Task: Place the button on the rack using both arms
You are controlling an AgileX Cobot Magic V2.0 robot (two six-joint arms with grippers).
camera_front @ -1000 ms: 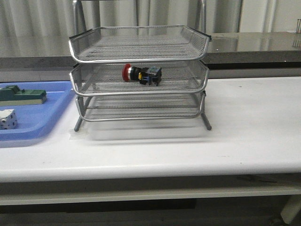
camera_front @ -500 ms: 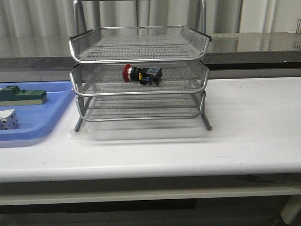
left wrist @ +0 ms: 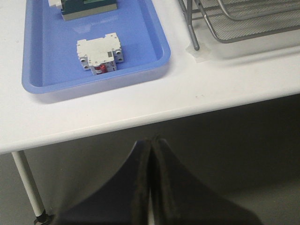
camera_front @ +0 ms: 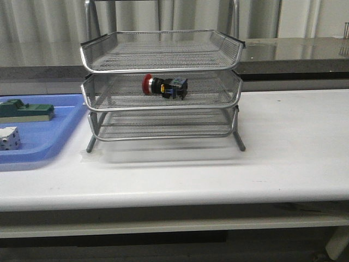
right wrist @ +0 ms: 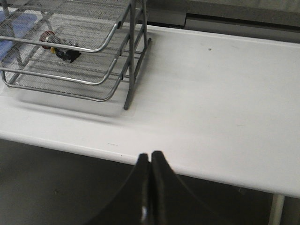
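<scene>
The button (camera_front: 164,86) with its red cap lies on its side in the middle tier of the silver wire rack (camera_front: 161,109), which stands at the table's centre. The right wrist view also shows the button (right wrist: 60,47) inside the rack (right wrist: 131,56). My left gripper (left wrist: 151,140) is shut and empty, held off the table's front edge near the blue tray. My right gripper (right wrist: 150,154) is shut and empty too, just off the front edge, right of the rack. Neither arm appears in the front view.
A blue plastic tray (camera_front: 54,142) lies left of the rack and holds a green block (camera_front: 26,111) and a white part (camera_front: 10,137). The white part (left wrist: 100,51) sits in the tray (left wrist: 154,65) in the left wrist view. A grey counter runs behind the table.
</scene>
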